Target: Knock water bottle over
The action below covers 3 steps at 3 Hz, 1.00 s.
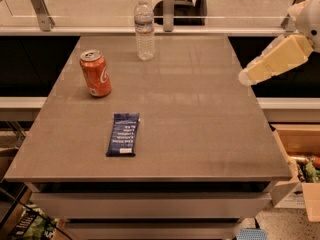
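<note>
Task not begun: water bottle [144, 29] stands upright and untouched at the far edge of the counter [200, 134], while the claw [246, 76] hangs over the right edge, well apart from it, its opening impossible to tell, nothing visibly held; approach and push remain.

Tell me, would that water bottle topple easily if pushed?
Likely: the water bottle is tall, slim, narrow-based, so a high push should tip it. Being round, it may then roll. The gripper hangs at the right of the table, far from the bottle.
</note>
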Tool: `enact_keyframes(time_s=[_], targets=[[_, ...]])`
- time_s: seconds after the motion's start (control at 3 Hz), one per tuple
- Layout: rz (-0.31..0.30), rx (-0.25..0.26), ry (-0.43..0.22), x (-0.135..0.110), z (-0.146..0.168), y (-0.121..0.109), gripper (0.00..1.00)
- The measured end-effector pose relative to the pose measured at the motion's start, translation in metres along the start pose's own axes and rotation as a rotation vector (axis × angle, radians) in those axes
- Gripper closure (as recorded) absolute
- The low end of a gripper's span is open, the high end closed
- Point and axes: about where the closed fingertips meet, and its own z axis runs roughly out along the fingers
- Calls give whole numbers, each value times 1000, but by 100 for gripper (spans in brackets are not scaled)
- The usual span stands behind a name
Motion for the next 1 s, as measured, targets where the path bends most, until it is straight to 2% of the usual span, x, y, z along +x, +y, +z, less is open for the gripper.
enact_keyframes(time_s=[0.33, 1.0], targets=[[-7, 17, -36, -9, 9, 2, 0], [21, 38, -187, -41, 43, -1, 0]])
